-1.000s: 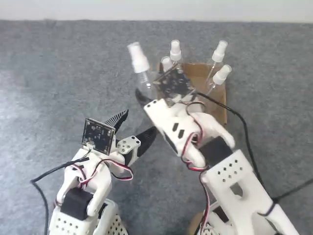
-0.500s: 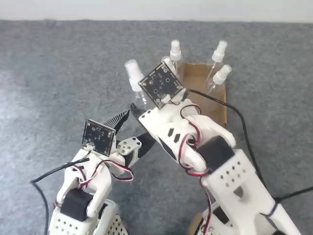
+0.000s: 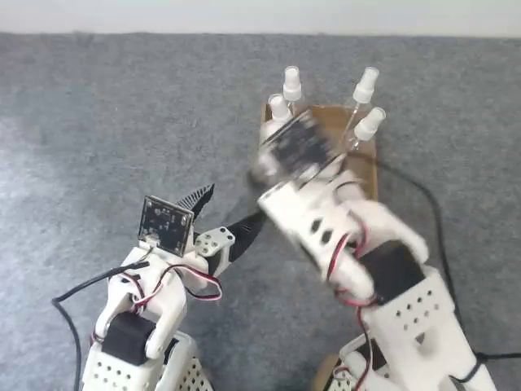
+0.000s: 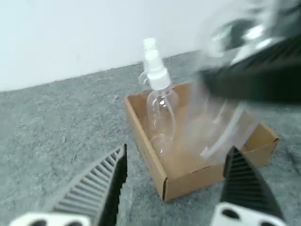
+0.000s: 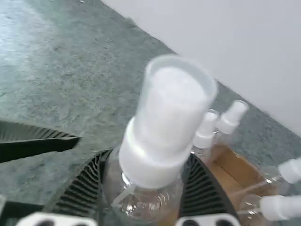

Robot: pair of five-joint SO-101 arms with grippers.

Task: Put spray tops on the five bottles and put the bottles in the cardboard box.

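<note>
While the right arm hung over the cardboard box [image 3: 324, 114], we saw the right gripper [image 5: 146, 188] clamped on the fifth bottle [image 5: 141, 205]. Its ribbed black fingers [image 5: 77, 190] pressed on either side of the clear body, just under the neck. A white spray top [image 5: 167, 117] sat on that bottle, and the bottle stood roughly upright in the grip. From the left wrist view, the held bottle appeared as a smeared clear shape above the open box. We could not tell whether its base touched the box floor. In the high view, the arm's wrist camera board [image 3: 297, 147] covered the near left part of the box, hiding the grip from above.

Four bottles [image 3: 291, 81] stood upright inside the box, each already capped with a white spray top. Two were toward the left side and two toward the right, all near the far wall.

The left gripper [image 3: 234, 204] hung over the grey carpet [image 3: 106, 122], just beside the near left corner of the box. Its fingers [image 4: 101, 183] were spread wide apart and held nothing, with the tips pointing toward the box. Behind the carpet ran a plain white wall [image 4: 70, 33].
</note>
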